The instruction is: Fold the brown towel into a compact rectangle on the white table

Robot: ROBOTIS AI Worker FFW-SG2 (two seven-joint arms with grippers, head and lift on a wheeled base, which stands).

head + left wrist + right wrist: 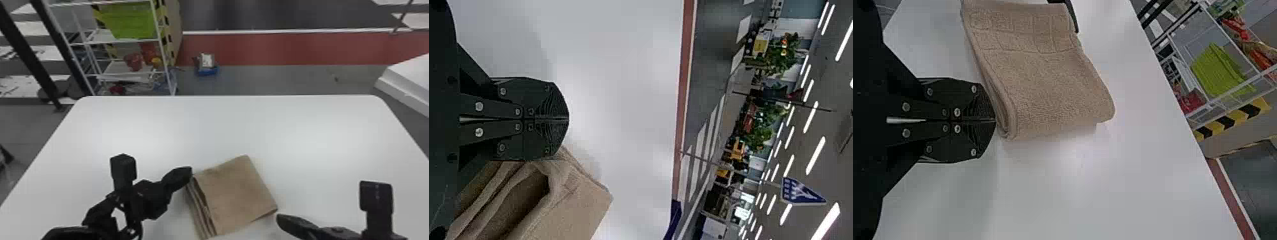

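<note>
The brown towel (pixel 236 194) lies folded in several layers on the white table (pixel 223 127), turned at an angle, its stacked edges facing left. My left gripper (pixel 188 174) is at the towel's back-left corner. In the left wrist view this gripper (pixel 568 120) is shut, beside the layered folds of the towel (pixel 574 205); whether it touches them I cannot tell. My right gripper (pixel 281 218) is by the towel's front-right corner. Seen from the right wrist, that gripper (pixel 994 120) has its fingers together, tips right beside the corner of the towel (pixel 1043 85), holding nothing visible.
Beyond the table's back-left edge stands a white wire shelf (pixel 131 73) with a green bin (pixel 132 20). A small blue item (pixel 206 70) rests on the floor behind the table. Another white surface (pixel 408 79) is at the far right.
</note>
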